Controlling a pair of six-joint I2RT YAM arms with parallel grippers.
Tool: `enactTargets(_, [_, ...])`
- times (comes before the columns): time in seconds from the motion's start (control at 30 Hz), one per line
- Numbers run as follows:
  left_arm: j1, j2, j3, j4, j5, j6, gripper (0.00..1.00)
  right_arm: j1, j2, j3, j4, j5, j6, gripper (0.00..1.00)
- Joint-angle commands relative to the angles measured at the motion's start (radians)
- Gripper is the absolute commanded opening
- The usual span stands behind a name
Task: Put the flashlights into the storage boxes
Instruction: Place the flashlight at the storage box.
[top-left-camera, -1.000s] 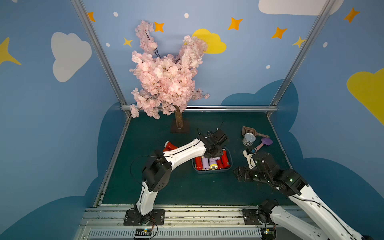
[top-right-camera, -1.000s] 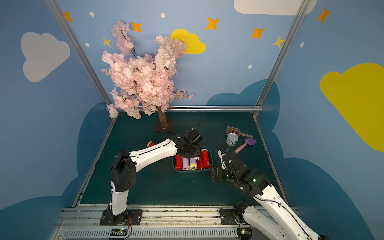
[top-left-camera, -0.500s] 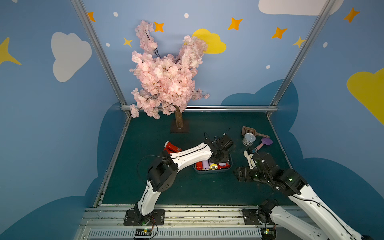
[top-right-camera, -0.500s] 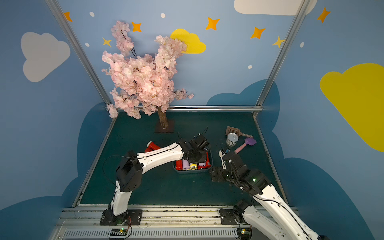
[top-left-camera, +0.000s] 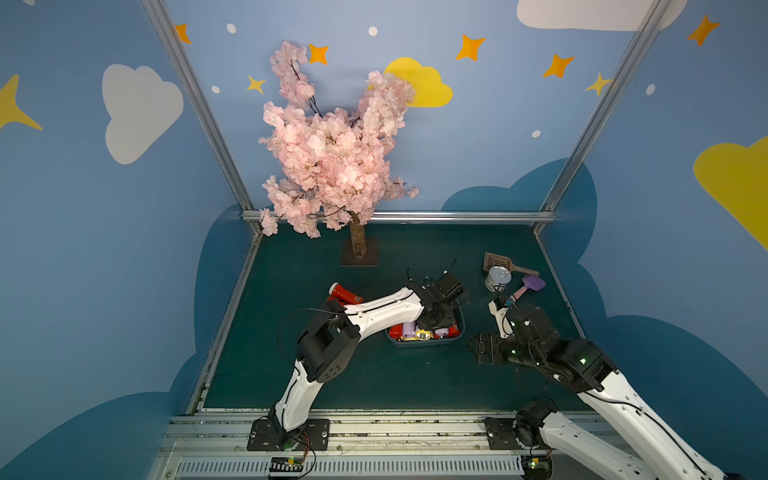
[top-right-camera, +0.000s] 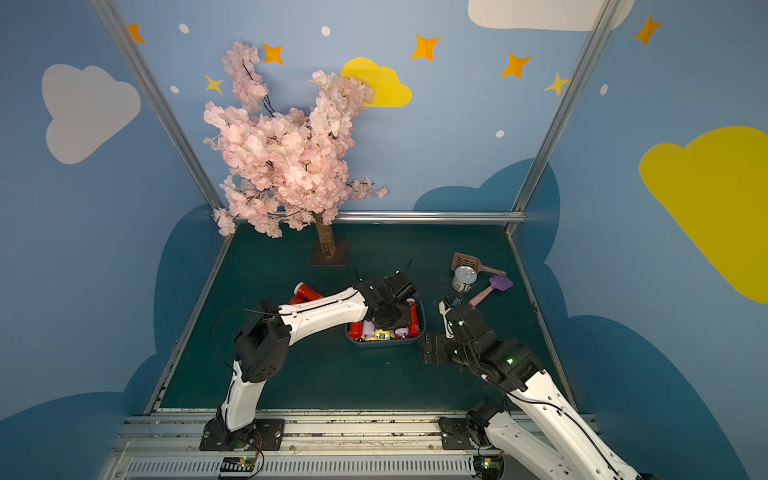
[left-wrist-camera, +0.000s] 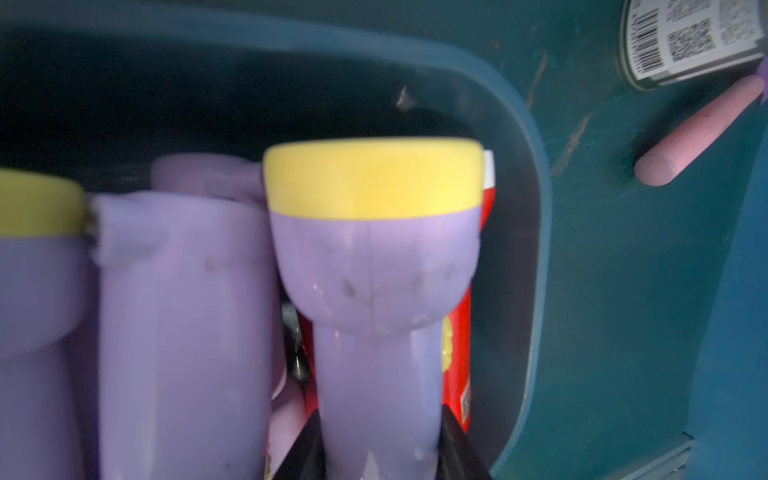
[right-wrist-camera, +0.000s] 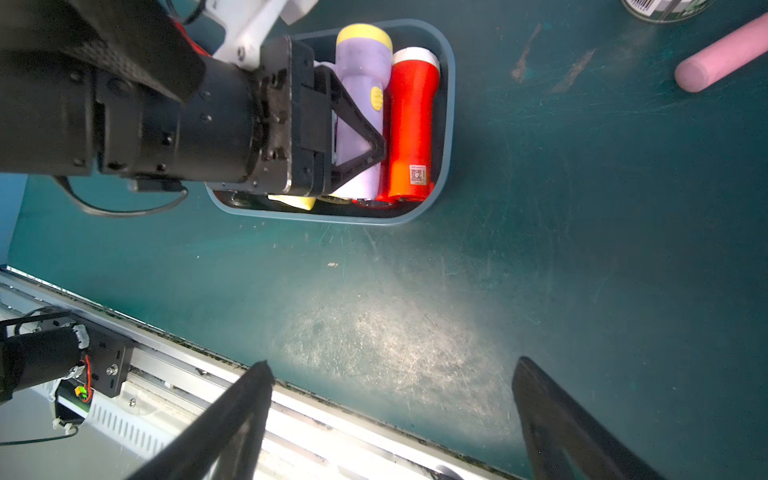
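The blue-grey storage box (top-left-camera: 424, 343) (top-right-camera: 382, 344) sits mid-table with several red and lilac flashlights lying side by side in it. My left gripper (top-left-camera: 434, 322) (left-wrist-camera: 379, 415) is down inside the box, shut on a lilac flashlight (left-wrist-camera: 374, 257) (right-wrist-camera: 361, 83) with a yellow head; its black fingers press both sides of the body. That flashlight lies against a red flashlight (right-wrist-camera: 409, 124) by the box wall (left-wrist-camera: 536, 208). Two red flashlights (top-left-camera: 345, 293) (top-right-camera: 307, 291) lie on the mat left of the box. My right gripper (top-left-camera: 482, 349) (right-wrist-camera: 392, 365) hovers open and empty right of the box.
A silver can (top-left-camera: 498, 279), a brown slotted scoop (top-left-camera: 494, 262) and a purple shovel with a pink handle (top-left-camera: 528, 287) lie at the back right. A pink blossom tree (top-left-camera: 353, 245) stands at the back. The metal rail (right-wrist-camera: 166, 353) runs along the front edge.
My left gripper has come forward and down into the box with the lilac flashlight, which now lies among the others. The right arm has not moved.
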Motion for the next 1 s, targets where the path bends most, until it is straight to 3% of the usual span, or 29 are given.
enactTargets(0.0, [0.004, -0.014, -0.018, -0.006, 0.011, -0.008, 0.42, -0.004, -0.004, 0.019, -0.018, 0.002, 0.004, 0.90])
enactTargets(0.8, [-0.029, -0.095, 0.015, -0.038, -0.017, 0.005, 0.51, -0.006, -0.019, 0.017, -0.013, -0.004, 0.008, 0.90])
enactTargets(0.97, [-0.042, -0.130, 0.034, -0.056, -0.038, 0.023, 0.57, -0.006, -0.020, 0.023, -0.012, -0.004, 0.005, 0.90])
